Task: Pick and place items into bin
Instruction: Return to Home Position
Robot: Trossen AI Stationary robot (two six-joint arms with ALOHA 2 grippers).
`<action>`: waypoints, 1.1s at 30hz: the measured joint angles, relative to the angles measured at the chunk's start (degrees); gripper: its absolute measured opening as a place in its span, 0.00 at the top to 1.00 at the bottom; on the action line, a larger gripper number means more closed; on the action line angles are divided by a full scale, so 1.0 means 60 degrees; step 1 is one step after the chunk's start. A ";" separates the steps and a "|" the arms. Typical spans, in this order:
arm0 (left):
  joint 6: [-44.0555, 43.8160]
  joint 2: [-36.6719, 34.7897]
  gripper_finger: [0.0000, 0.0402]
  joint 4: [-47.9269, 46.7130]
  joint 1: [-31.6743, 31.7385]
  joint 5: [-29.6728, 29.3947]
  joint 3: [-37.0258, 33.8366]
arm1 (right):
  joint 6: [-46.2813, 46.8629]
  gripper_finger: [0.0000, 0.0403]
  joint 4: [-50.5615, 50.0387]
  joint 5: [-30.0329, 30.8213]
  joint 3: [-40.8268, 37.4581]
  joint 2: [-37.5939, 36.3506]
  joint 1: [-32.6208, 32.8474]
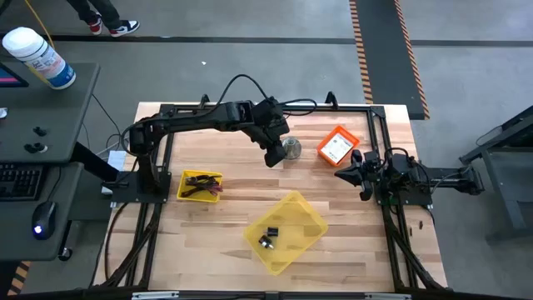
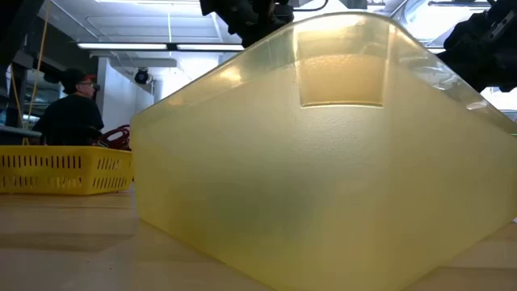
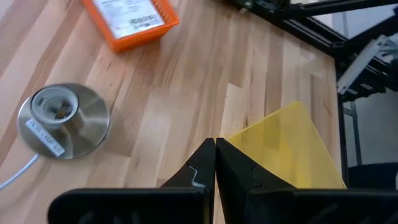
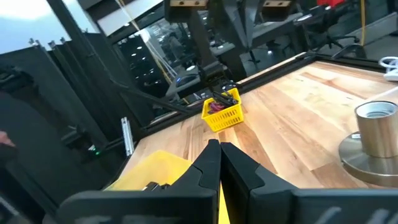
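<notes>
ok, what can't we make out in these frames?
- Low view: the big yellow bin fills the frame and hides most of the table.
- High view: the dark items in that bin are too small to name.
- Left wrist view: the orange bin is cut by the top edge; print on its white card is unreadable.
- High view: the small yellow basket holds a tangle too small to sort.

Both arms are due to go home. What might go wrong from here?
The left hand, shut, hangs well above the silver metal piece. Pulling back should clear it and its white lead. The right hand sits higher than the orange bin and shouldn't nudge it.
</notes>
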 joint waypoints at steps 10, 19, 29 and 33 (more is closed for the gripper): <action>0.0498 -0.0031 1.00 0.0284 -0.0472 -0.0287 -0.0002 | 0.0013 1.00 0.0000 0.0032 0.0000 0.0000 0.0000; 0.1082 -0.2014 1.00 0.0905 0.0089 -0.0436 -0.1547 | 0.0013 1.00 -0.0004 0.0033 0.0000 -0.0004 0.0000; 0.0604 -0.5978 1.00 0.5429 0.0778 0.0234 -0.7517 | 0.0016 1.00 -0.0007 0.0035 -0.0004 -0.0004 -0.0004; 0.0686 -0.7592 1.00 0.5952 0.0778 0.0312 -0.9383 | 0.0016 1.00 -0.0011 0.0028 -0.0004 -0.0002 0.0000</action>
